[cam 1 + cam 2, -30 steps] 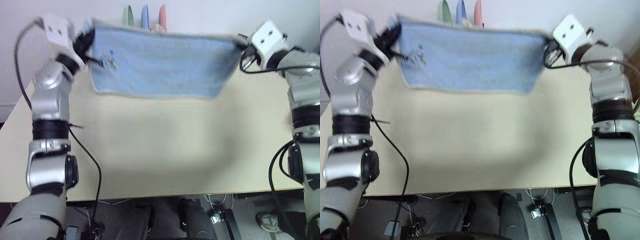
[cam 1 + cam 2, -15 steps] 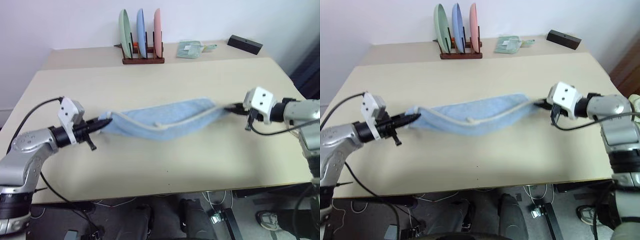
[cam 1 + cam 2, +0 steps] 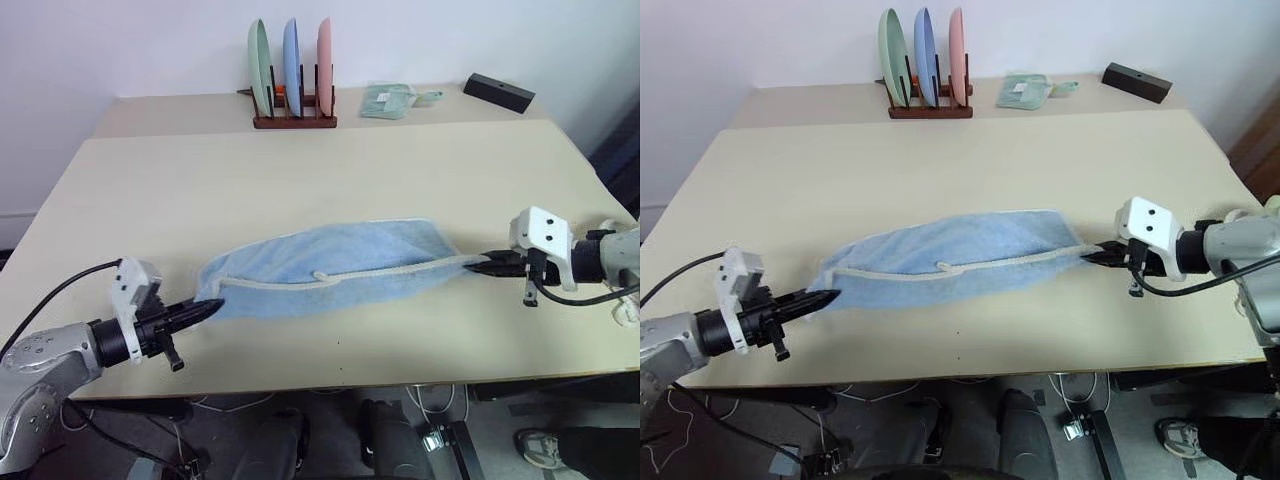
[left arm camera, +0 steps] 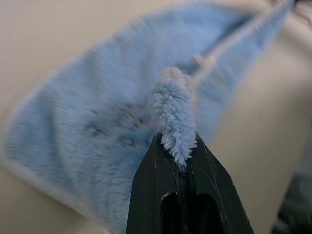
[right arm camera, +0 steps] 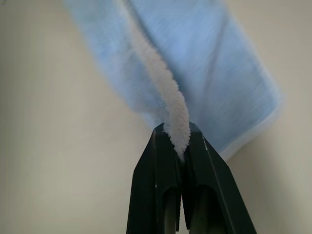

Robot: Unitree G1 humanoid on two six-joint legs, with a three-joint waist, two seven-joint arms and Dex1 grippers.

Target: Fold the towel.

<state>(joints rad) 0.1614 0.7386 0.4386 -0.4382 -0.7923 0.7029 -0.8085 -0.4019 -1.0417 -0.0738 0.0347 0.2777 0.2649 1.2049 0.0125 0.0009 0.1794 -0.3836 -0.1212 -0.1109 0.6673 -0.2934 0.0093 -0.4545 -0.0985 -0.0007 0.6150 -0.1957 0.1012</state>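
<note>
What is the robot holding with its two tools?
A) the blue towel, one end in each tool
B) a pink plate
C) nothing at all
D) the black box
A: the left tool and the right tool are each shut on one end of the towel, which lies stretched between them on the table.

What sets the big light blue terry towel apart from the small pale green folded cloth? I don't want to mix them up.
The light blue terry towel is far larger; the pale green folded cloth is small. The towel lies near the table's front, pinched at its ends by both grippers; the cloth sits untouched at the back, beside the plate rack.
</note>
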